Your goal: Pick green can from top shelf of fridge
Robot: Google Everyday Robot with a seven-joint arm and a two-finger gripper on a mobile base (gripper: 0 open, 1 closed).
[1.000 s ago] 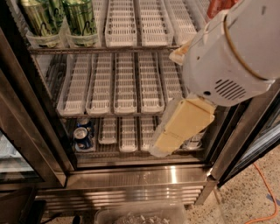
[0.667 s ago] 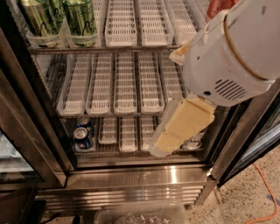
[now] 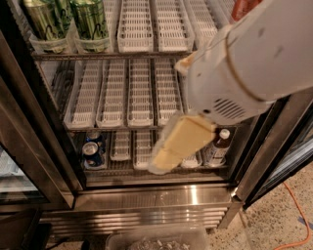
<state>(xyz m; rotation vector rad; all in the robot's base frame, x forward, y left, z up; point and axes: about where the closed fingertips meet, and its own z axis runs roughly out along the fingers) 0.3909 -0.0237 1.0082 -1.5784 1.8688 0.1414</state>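
Observation:
Two green cans (image 3: 46, 19) (image 3: 90, 19) stand side by side in the left lanes of the top shelf (image 3: 146, 49), at the upper left of the camera view. The fridge (image 3: 156, 195) is open in front of me. My white arm fills the right side. Its cream-coloured gripper (image 3: 168, 154) hangs in front of the lower racks, well below and to the right of the cans. Nothing shows in the gripper.
A red can (image 3: 244, 7) peeks out behind the arm at the top right. Blue cans (image 3: 93, 149) and a dark bottle (image 3: 217, 146) sit on the lowest rack. Dark door frames (image 3: 29, 122) flank the opening. An orange cable (image 3: 293, 215) lies on the floor.
The arm and gripper have shifted a little to the left. The cans and shelves have not moved.

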